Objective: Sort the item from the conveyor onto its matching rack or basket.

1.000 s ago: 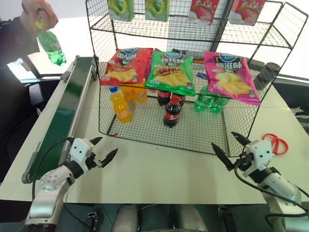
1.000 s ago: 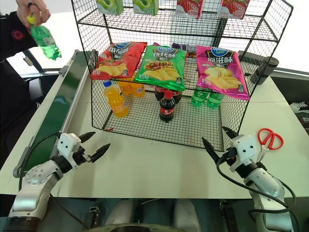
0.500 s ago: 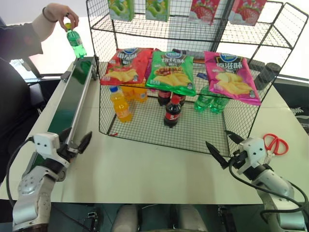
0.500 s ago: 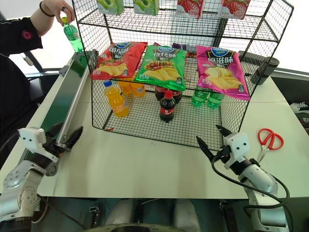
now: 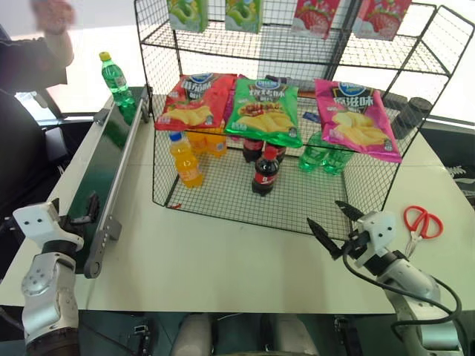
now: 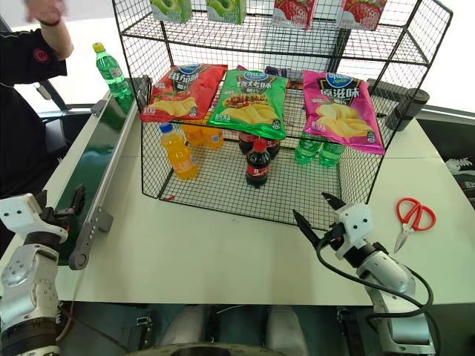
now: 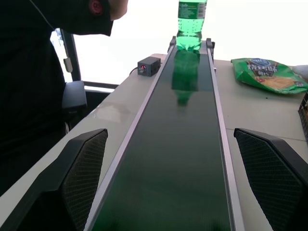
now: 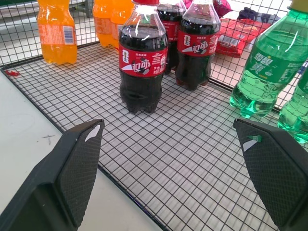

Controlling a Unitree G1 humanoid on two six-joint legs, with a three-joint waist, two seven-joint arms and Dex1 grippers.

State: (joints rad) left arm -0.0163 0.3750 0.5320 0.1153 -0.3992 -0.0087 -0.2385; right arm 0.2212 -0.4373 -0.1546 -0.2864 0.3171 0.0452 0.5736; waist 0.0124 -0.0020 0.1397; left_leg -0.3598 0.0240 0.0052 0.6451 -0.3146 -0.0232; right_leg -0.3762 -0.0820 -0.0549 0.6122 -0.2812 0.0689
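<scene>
The item, a clear-green bottle (image 5: 113,76) with a yellow cap, stands upright on the far end of the conveyor (image 5: 110,165), a dark green belt between grey rails. My left gripper (image 5: 82,211) is open over the belt's near end and points along it at the distant bottle (image 7: 191,23), nothing between its fingers (image 7: 83,175). My right gripper (image 5: 325,213) is open and empty above the table, just in front of the black wire rack (image 5: 338,52). Its fingers (image 8: 79,166) face the lower shelf.
Chip bags (image 5: 265,110) hang on the rack's front. Inside stand orange bottles (image 5: 183,159), cola bottles (image 8: 143,62) and green bottles (image 8: 262,72). Red scissors (image 5: 423,221) lie at the right. A person's hand (image 5: 50,13) is drawing back to the left of the conveyor's far end. A chip bag (image 7: 267,74) lies beside the belt.
The person set the green bottle down on the conveyor's far end and let go. My left gripper swung left from the table to the belt's near end. My right gripper edged left.
</scene>
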